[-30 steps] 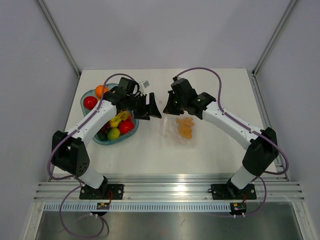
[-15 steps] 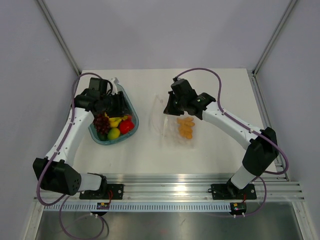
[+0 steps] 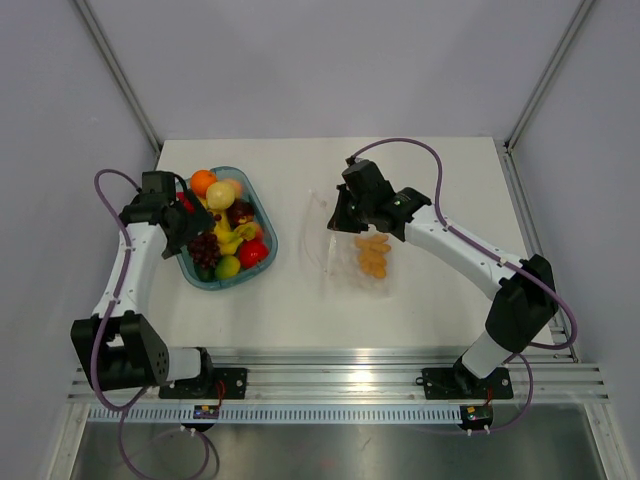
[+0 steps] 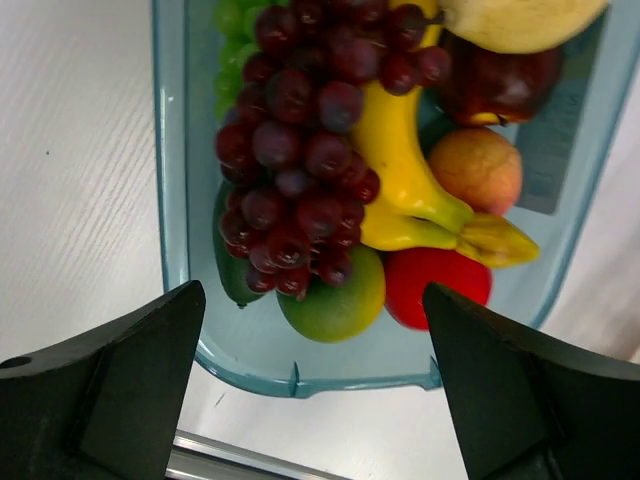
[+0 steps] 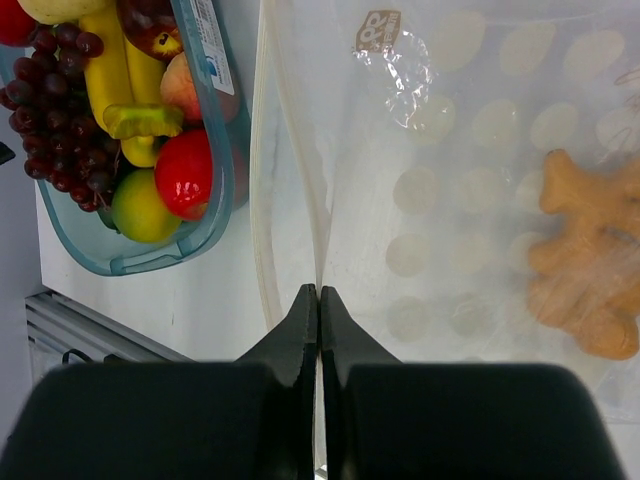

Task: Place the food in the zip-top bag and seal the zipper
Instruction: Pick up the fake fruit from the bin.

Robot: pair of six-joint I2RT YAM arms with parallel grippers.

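Surface: white table point(image 3: 300, 300), pale walls around it, two black-and-white arms reaching in from the near edge.
Bag: clear zip-top bag point(image 5: 480, 200) lies flat right of centre, its mouth towards the bowl; the zipper point(image 5: 290, 200) runs along that edge.
Food bagged: one lumpy orange food piece point(image 5: 580, 270) sits inside the bag.
Food waiting: grapes point(image 4: 290, 170), banana point(image 4: 400, 160), green fruit point(image 4: 335, 300) and red fruit point(image 4: 440, 285) are heaped in the blue-green bowl point(image 4: 170, 150), left of the bag.
Right gripper point(image 5: 318, 295): jaws closed, pinching the bag's upper lip to lift the mouth.
Left gripper point(image 4: 312, 300): jaws spread wide, empty, hovering over the grapes.
Risk: the fruits are tightly piled, so closing may catch two or nudge one out; thin plastic could slip from the pinch and let the mouth collapse.
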